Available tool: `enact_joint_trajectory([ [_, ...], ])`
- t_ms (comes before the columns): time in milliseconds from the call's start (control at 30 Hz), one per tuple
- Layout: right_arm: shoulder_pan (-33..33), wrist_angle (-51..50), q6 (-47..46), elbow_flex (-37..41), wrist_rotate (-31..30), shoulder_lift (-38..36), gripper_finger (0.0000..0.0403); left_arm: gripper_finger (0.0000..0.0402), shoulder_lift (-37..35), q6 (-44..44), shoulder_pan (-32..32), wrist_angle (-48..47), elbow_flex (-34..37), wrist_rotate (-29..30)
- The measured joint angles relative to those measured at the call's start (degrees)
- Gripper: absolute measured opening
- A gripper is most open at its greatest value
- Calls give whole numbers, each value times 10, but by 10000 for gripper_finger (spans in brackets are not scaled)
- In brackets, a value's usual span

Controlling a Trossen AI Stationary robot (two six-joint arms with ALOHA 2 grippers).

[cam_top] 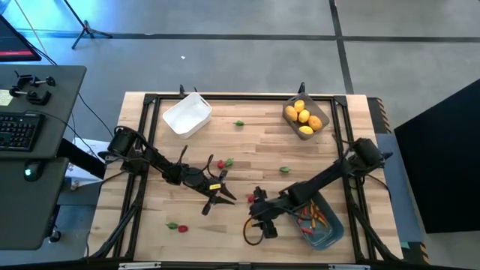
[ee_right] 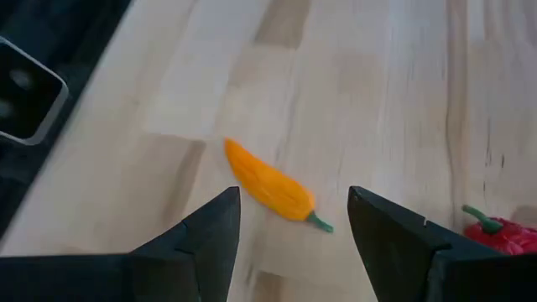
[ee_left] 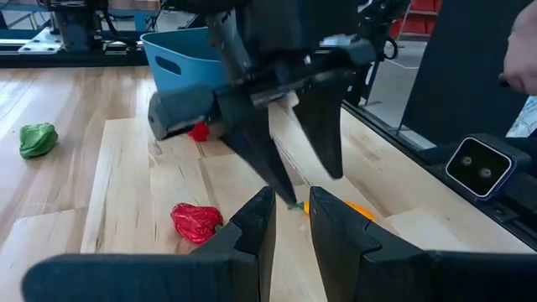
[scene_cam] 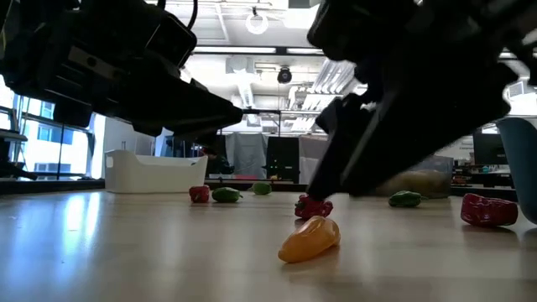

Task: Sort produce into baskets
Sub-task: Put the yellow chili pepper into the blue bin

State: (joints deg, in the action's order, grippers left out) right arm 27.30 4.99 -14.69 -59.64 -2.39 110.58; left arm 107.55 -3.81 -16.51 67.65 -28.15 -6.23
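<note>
Orange pepper [ee_right: 270,190] – smooth, tapered, green-stemmed – flat on table [ee_right: 377,101]

My right gripper [ee_right: 289,243] hangs over the pale wooden table [ee_right: 369,92], its two dark fingers [ee_right: 205,239] rising from the bottom edge of the frame and standing well apart with nothing between them. Just above the gap, near the middle of the frame, lies an orange pepper [ee_right: 267,190] with a thin green stem, set slantwise. At the lower right edge sits a red pepper [ee_right: 503,232], partly cut off. A dark frame part [ee_right: 33,92] fills the upper left corner.
</note>
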Motion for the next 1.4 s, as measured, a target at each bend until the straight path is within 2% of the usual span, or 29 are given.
enact_joint_trajectory([
  [200,-11,36,19,0,36,23,209,60,0,4,0,0,0,0],
  [333,-19,60,18,0,64,45,183,60,0,9,0,-1,0,1],
  [533,-27,58,9,-1,70,50,89,60,0,9,0,-2,0,1],
  [700,-33,36,-11,1,101,29,11,60,0,9,0,-2,0,14],
  [933,-25,-58,-72,1,83,-80,17,60,0,9,4,9,-1,34],
  [1133,29,-215,-241,1,19,-207,4,60,0,10,8,23,-1,41],
  [1267,91,-294,-427,0,-2,-277,2,60,0,10,8,26,-1,41],
  [1400,172,-360,-612,0,-36,-311,2,60,0,11,9,26,-1,43],
])
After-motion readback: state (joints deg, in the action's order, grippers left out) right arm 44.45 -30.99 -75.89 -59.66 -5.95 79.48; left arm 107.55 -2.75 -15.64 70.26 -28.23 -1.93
